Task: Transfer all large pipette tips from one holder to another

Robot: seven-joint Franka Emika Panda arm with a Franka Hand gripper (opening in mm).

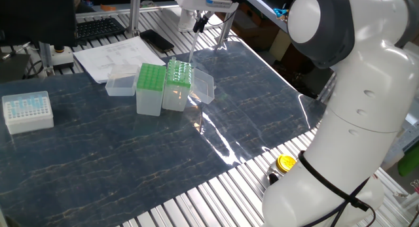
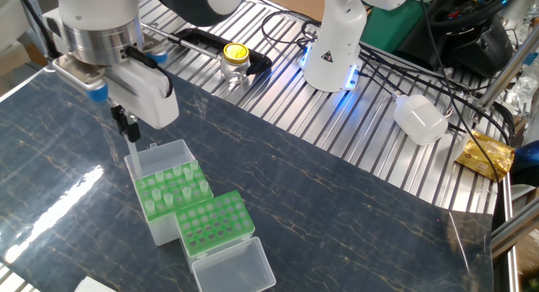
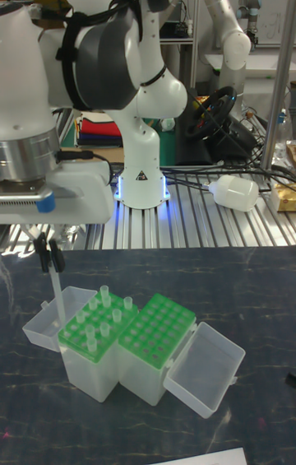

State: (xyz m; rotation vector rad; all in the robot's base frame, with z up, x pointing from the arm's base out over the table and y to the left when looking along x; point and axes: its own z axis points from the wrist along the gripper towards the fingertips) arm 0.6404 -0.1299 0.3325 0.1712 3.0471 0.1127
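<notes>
My gripper is shut on one large pipette tip, which hangs point down from the fingers. The tip sits above the far edge of the green rack that still carries several large tips standing up. Right beside it, touching, is a second green rack whose holes look empty. Both racks sit on clear boxes with their hinged lids folded open.
A white box of small pale-blue tips sits at the mat's left end. Papers and a keyboard lie behind the racks. A yellow-capped jar, the robot base and cables stand on the slatted metal table.
</notes>
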